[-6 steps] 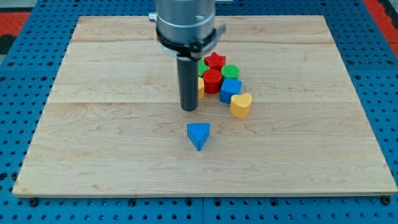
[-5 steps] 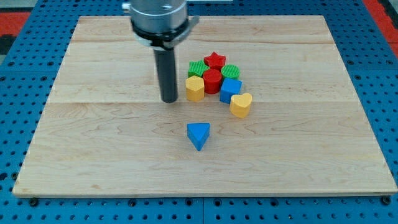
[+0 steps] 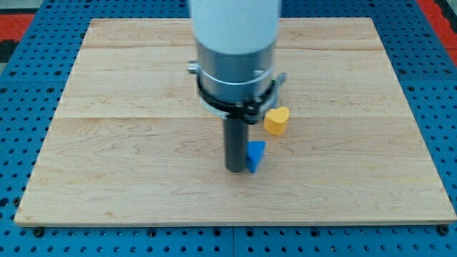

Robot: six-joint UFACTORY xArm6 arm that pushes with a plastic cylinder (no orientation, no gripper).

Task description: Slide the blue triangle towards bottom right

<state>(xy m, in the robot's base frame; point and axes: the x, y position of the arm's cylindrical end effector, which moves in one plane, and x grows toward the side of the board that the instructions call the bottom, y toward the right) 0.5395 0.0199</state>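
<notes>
The blue triangle lies on the wooden board below the board's middle, partly hidden by my rod. My tip rests on the board right against the triangle's left side. The arm's wide body hangs over the middle of the board.
A yellow heart-shaped block lies up and to the right of the triangle. The arm's body hides the other blocks of the cluster behind it. The board sits on a blue pegboard.
My tip has swung from upper left of the triangle down to its left side. The blue triangle has shifted to the right. The arm now covers the block cluster.
</notes>
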